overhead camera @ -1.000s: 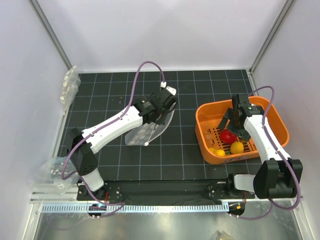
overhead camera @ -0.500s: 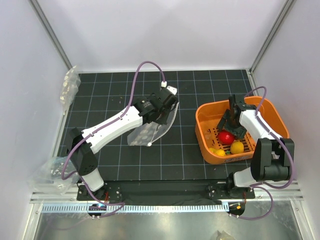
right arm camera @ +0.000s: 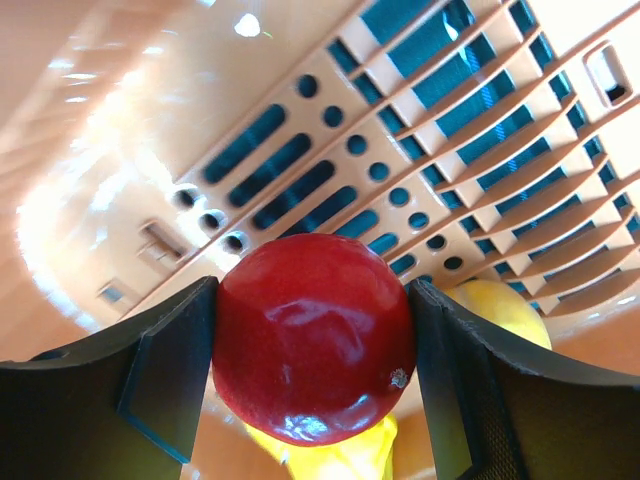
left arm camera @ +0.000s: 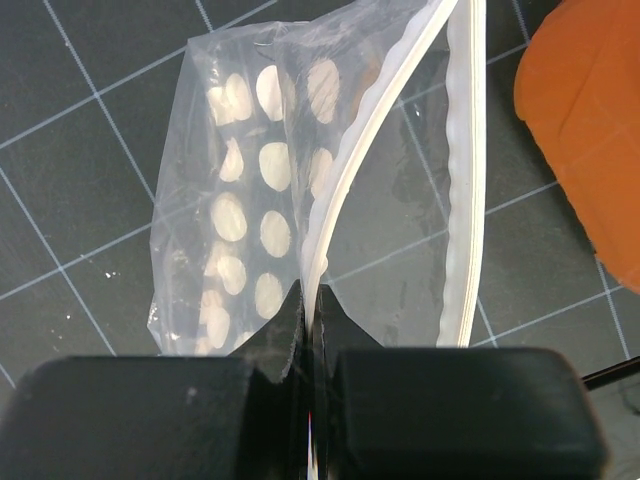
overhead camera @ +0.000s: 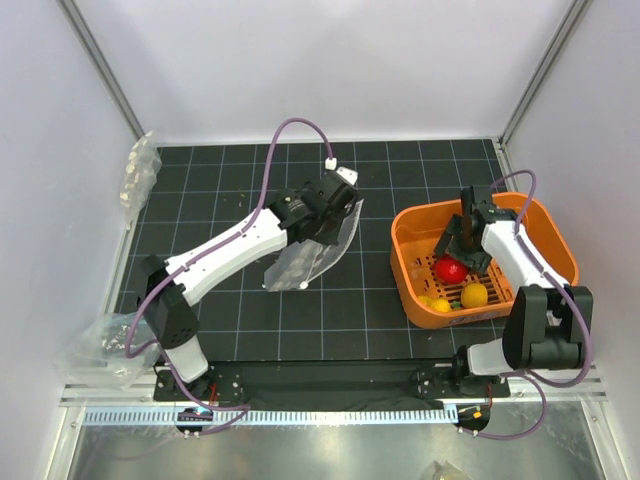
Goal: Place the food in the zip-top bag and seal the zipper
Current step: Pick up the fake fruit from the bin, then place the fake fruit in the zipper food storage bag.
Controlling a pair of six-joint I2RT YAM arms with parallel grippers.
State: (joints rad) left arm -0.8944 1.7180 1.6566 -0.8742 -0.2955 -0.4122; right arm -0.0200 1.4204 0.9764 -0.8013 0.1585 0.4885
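The left pincer is closed, its two fingers pressed together on one strip of the zipper of the zip-top bag. The bag is clear with rows of white dots and hangs from this grip over the middle of the black gridded worktop, to the left of the orange basket and apart from it. In the top view its lower end lies at or near the worktop surface; contact cannot be confirmed. In the left wrist view the second zipper strip stands to the right of the gripped one with a clear gap between them, so the mouth of the bag is open. A corner of the basket shows at the right edge of that view. The right pincer reaches down into the basket at the right side of the worktop. Its jaws stand wide, one finger flat against each side of the red fruit, so it is gripping that fruit. Whether the fruit is lifted off the slotted basket floor cannot be told. The yellow fruits lie in the near part of the basket, just beside the red fruit; in the right wrist view one shows directly beneath it and another to its right. No fruit is in the bag. Two bundles of clear plastic lie at the left edge of the worktop, one far and one near, the near one right beside the left arm
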